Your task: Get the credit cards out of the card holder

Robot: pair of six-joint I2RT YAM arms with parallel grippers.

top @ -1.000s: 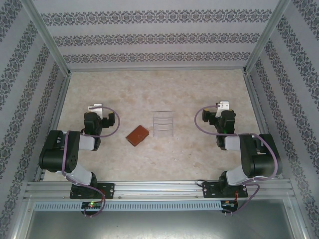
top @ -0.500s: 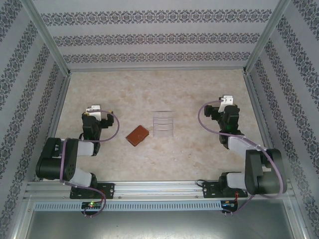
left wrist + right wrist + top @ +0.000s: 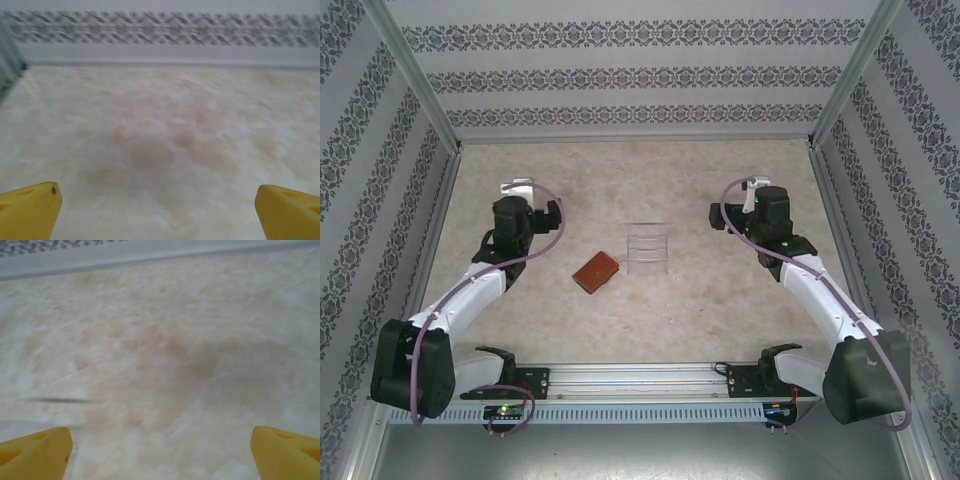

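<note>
Status: task not begun, as far as the pics go.

- Small reddish-brown leather bifold card holder (image 3: pixel 596 270) lies flat & folded shut on the pale marbled desk (image 3: pixel 720 320), nr mid-desk. Too small to make out any card edge. Judge the thin plastic credit cards to be all inside.
- Clear see-through plastic tray (image 3: pixel 648 247) sits just R of the holder, slightly beyond it, not touching. Contents too faint to tell.
- Left tool (image 3: pixel 157 200): yellow fingers (image 3: pixel 27 212) spread wide, nothing btw them, bare desk ahead, so released. Well L of the holder & a bit beyond it.
- Right tool (image 3: pixel 161 440): tips likewise far apart, nothing held, so released. Well R of the holder, past the tray.

Done: nil. Neither tool touches the holder.

Left to do (est.): bring a tool to the holder, open the fold (prob. one tool pins while the other lifts the flap), draw out each card, set them down. Tray may be the drop spot, but that's a guess.
</note>
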